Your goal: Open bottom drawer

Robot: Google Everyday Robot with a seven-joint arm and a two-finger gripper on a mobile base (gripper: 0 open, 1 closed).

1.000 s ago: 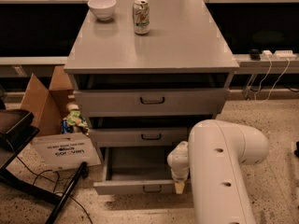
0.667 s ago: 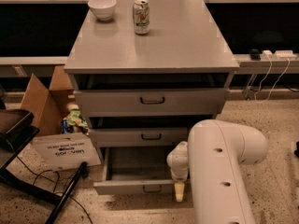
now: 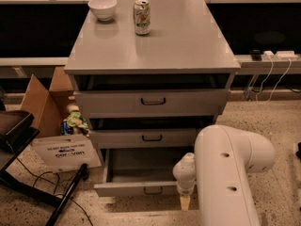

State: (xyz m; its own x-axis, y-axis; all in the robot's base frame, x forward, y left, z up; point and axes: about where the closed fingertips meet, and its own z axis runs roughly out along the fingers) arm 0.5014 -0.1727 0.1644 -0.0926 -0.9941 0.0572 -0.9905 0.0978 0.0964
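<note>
The grey cabinet (image 3: 188,41) has three drawers. The bottom drawer (image 3: 127,189) is pulled out toward me, and its plain grey tray (image 3: 146,166) shows. Its small dark handle (image 3: 153,190) sits in the middle of the low front panel. The middle drawer (image 3: 117,138) and the top drawer (image 3: 113,103) stand slightly out. My gripper (image 3: 185,201) hangs from the white arm (image 3: 225,173) at the right end of the bottom drawer's front, just right of the handle, with a tan tip pointing at the floor.
A white bowl (image 3: 102,7) and a drink can (image 3: 141,17) stand on the cabinet top. A cardboard box (image 3: 40,102), a white sign (image 3: 63,153) and a black stand (image 3: 14,131) with cables lie on the left. A power strip and cords (image 3: 270,55) are at the right.
My gripper has moved slightly down and toward the camera, and the bottom drawer has stayed in about the same place.
</note>
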